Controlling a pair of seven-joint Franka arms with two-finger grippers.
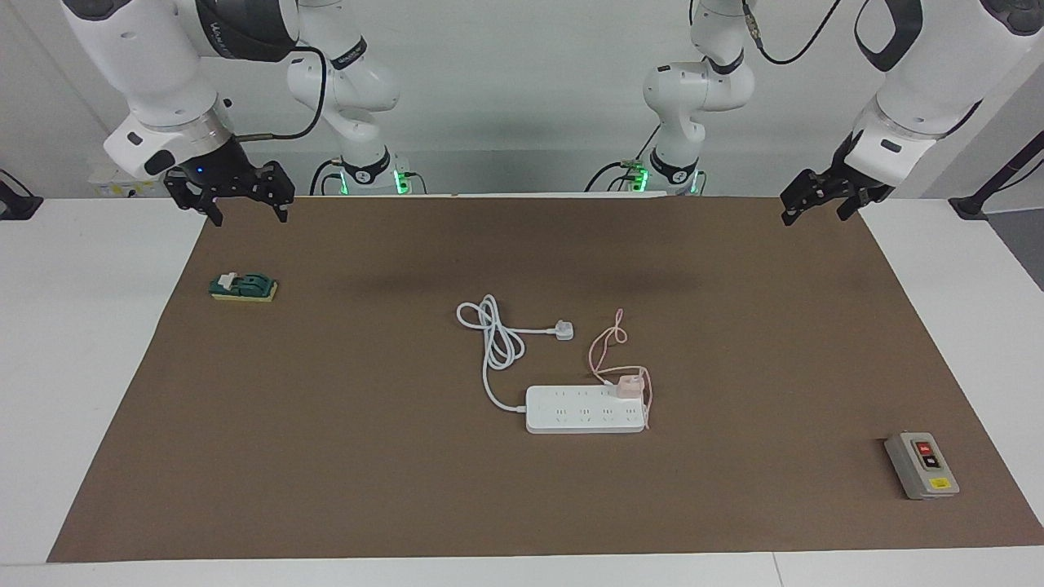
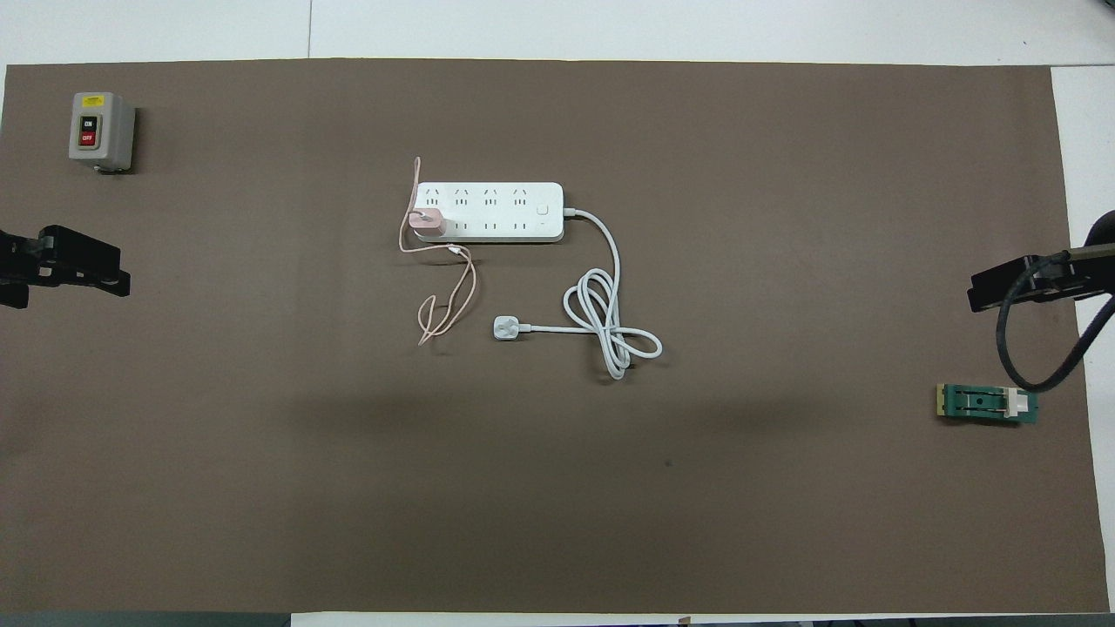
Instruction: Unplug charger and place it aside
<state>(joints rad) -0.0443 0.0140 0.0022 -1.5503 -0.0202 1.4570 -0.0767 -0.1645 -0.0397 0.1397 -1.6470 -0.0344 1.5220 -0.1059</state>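
Brown matting (image 1: 326,456) fills the lower frame of the facing view, nearest the lens, and spreads across my white table (image 1: 81,367). My two arms wait at the upper corners: my right gripper (image 1: 231,196) hangs over the mat's edge at upper left, fingers spread apart; my left gripper (image 1: 824,200) hangs at upper right, and its fingers are parted too. At centre frame lies the white power strip (image 1: 571,412), its long axis running across the picture, its thick cord (image 1: 493,342) looped above it. A grey switch box (image 1: 922,465) sits at lower right, a green part (image 1: 245,287) at upper left. Smallest, the pale-pink charger (image 1: 629,386) sits plugged into the strip's end socket, body standing up off the strip, its thin cable (image 1: 603,346) trailing up-frame toward me. By my reading, nothing is done yet: reach, pull and setting aside all remain.
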